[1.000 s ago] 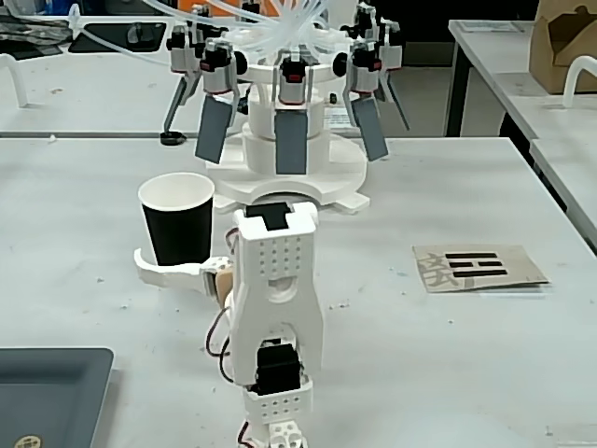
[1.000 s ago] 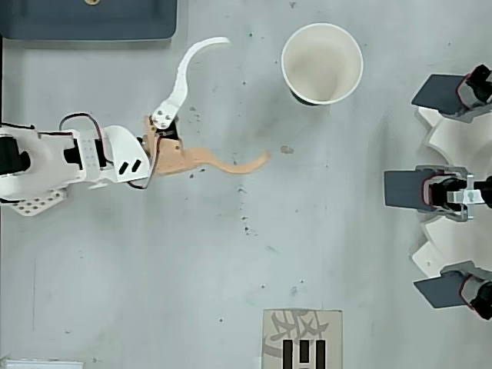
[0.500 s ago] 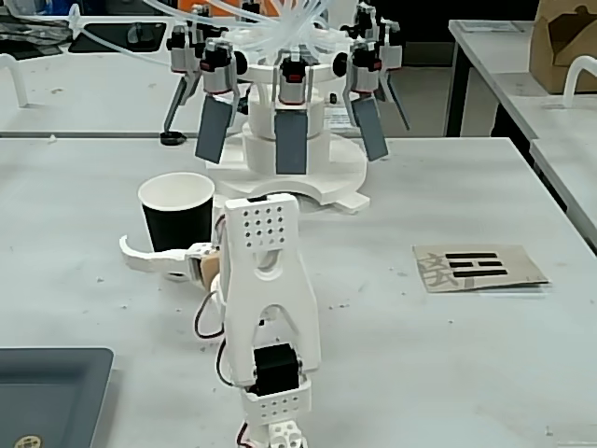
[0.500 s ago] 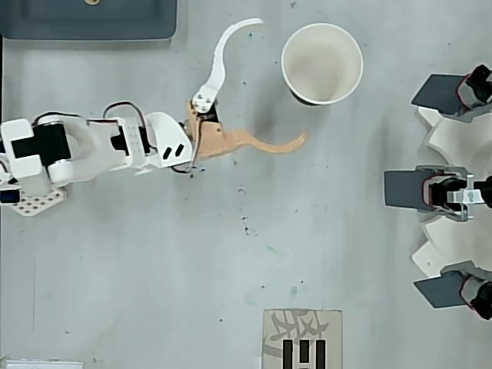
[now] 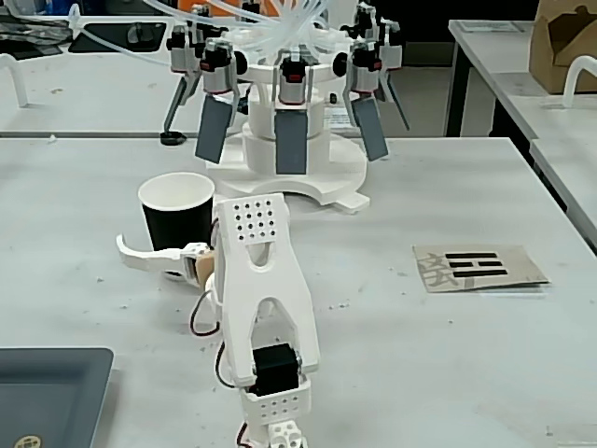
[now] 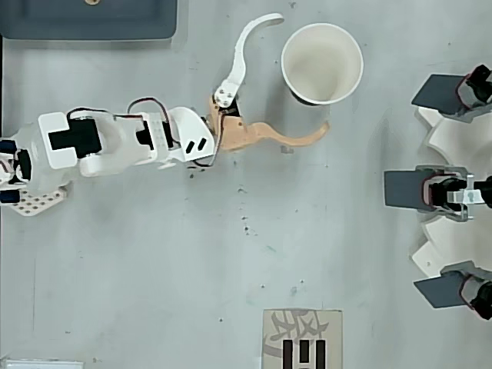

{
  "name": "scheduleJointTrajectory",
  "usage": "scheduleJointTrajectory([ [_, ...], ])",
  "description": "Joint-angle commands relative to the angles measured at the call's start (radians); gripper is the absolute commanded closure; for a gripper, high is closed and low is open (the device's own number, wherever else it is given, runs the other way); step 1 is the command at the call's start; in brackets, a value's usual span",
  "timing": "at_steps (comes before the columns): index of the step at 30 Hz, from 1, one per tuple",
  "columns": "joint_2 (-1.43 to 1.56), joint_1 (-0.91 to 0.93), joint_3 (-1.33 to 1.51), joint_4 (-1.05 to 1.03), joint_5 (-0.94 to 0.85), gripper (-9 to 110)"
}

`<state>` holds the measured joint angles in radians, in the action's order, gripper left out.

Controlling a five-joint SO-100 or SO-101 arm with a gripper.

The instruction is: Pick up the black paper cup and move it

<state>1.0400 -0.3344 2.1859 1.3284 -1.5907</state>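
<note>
The black paper cup (image 6: 321,63) stands upright with its white inside facing up in the overhead view. In the fixed view its black wall (image 5: 175,226) shows left of the arm. My gripper (image 6: 301,71) is open wide with the cup's near side between the fingertips. The white finger (image 6: 244,48) curves along one side of the cup, its tip level with the near rim. The tan finger (image 6: 296,138) reaches past the cup's middle on the other side. I cannot tell whether either finger touches the cup. In the fixed view the white finger (image 5: 142,259) shows, and the arm hides the tan one.
A white carousel with grey paddles (image 6: 430,188) (image 5: 289,121) stands just beyond the cup. A dark grey tray (image 6: 88,19) (image 5: 51,392) lies beside the arm's base. A card with black bars (image 6: 301,350) (image 5: 478,268) lies on the table's other side.
The arm has stretched toward the cup, carrying the open fingers from short of it to either side of it. The cup has not moved.
</note>
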Motion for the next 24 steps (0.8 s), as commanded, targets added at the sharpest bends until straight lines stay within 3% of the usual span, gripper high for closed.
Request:
scheduleJointTrajectory([
  [1, 0.003, -0.011, -0.086, -0.012, 0.006, 50],
  [24, -0.100, -0.077, -0.379, -0.210, 0.008, 54],
])
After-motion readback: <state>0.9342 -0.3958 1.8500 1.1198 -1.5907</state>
